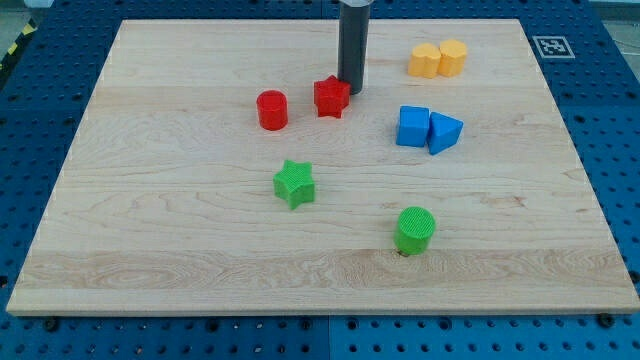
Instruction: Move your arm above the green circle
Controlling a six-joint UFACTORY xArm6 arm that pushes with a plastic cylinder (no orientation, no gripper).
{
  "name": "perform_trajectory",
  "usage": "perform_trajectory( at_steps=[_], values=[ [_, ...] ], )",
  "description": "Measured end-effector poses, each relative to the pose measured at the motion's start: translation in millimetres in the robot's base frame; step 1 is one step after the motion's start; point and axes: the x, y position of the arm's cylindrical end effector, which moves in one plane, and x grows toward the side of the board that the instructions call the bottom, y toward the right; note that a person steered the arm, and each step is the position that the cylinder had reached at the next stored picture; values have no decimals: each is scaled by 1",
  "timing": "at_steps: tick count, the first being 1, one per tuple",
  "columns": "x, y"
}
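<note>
While the green ribbed plastic cylinder [415,229] stands near the wooden board's [150,250] bottom edge, right of centre, my tip [351,90] touches the red star block [331,97] near the top edge. No jaws exist. The approach seems hardly begun; next I must travel toward the bottom, passing between the green star [294,183] and the blue blocks [428,129].

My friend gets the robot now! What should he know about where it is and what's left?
My tip sits near the view's top, right beside the red star. The green circle stands far off, toward the view's bottom right, untouched. Nothing done yet. Left: bring my tip to just above the green circle, probably passing left of the blue blocks.
</note>
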Motion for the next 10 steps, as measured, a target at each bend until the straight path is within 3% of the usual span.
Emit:
perform_trajectory(
  at_steps=[2, 5, 7, 10],
  values=[
    [27, 5],
    [23, -39],
    [49, -10],
    [49, 16]
  ],
)
